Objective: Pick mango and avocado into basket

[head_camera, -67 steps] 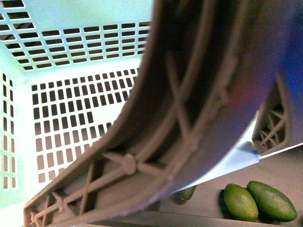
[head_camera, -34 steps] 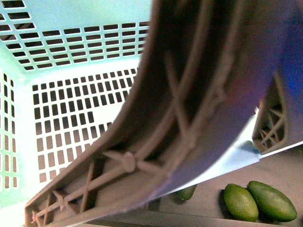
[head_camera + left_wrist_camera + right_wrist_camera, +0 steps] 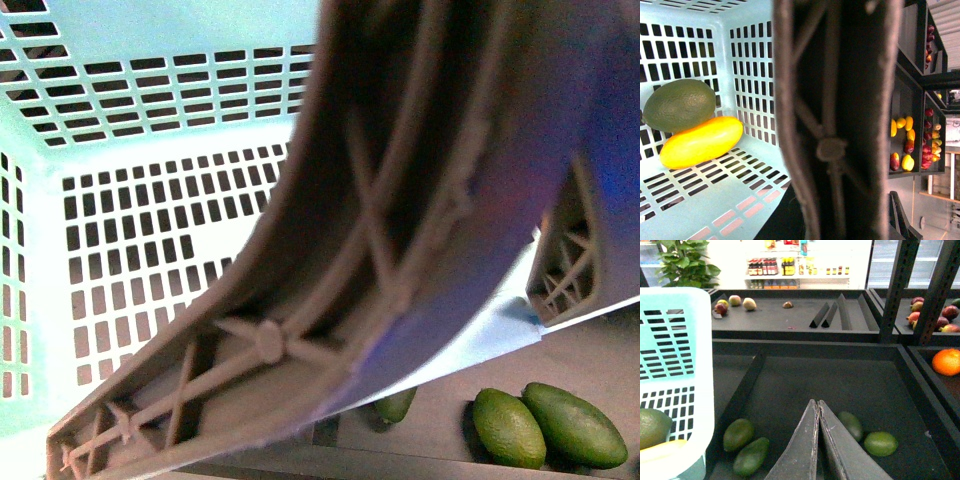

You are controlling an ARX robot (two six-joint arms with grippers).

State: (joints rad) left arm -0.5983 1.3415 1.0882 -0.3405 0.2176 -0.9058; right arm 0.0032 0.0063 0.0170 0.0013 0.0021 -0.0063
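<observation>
Yellow mango (image 3: pixel 701 142) and avocado (image 3: pixel 679 104) inside basket (image 3: pixel 752 65), beside closed, empty right gripper (image 3: pixel 818 405).

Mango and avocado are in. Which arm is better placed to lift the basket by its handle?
Left, probably: its wrist camera sits right against the handle, looking in at the mango and avocado in the basket. The right end effector is shut, outside the basket over a tray.

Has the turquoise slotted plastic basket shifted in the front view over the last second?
Yes, slightly. The turquoise slotted plastic basket and its brown-grey ribbed handle drifted left and up against the bright green fruits, which stayed put.
</observation>
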